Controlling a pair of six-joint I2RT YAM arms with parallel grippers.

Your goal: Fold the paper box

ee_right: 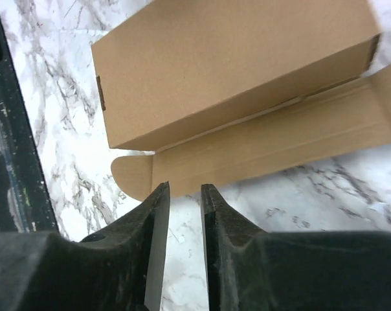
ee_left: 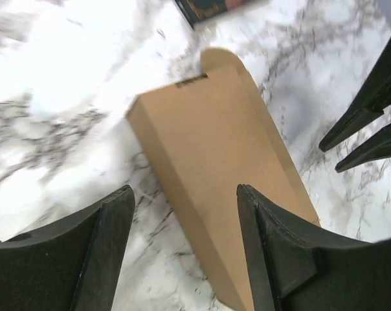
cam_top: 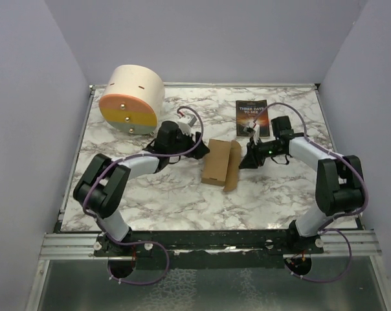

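The paper box [cam_top: 221, 162] lies in the middle of the marble table, brown cardboard folded into a flat rectangular body with a long flap [ee_right: 267, 146] spread out on its right side. My left gripper [cam_top: 194, 144] hovers at the box's left edge, jaws wide apart and empty. In the left wrist view the box [ee_left: 215, 149] runs up between and beyond my fingers [ee_left: 118, 220]. My right gripper [cam_top: 246, 161] sits just off the flap's edge. Its jaws [ee_right: 184, 189] stand slightly apart with only table between them, just short of the flap and its rounded tab [ee_right: 131, 176].
A dark paperback book [cam_top: 252, 116] lies behind the right gripper. A big cream cylinder with an orange-yellow face [cam_top: 131, 98] stands at the back left. The right arm's fingers [ee_left: 370, 123] show at the right of the left wrist view. Walls enclose the table.
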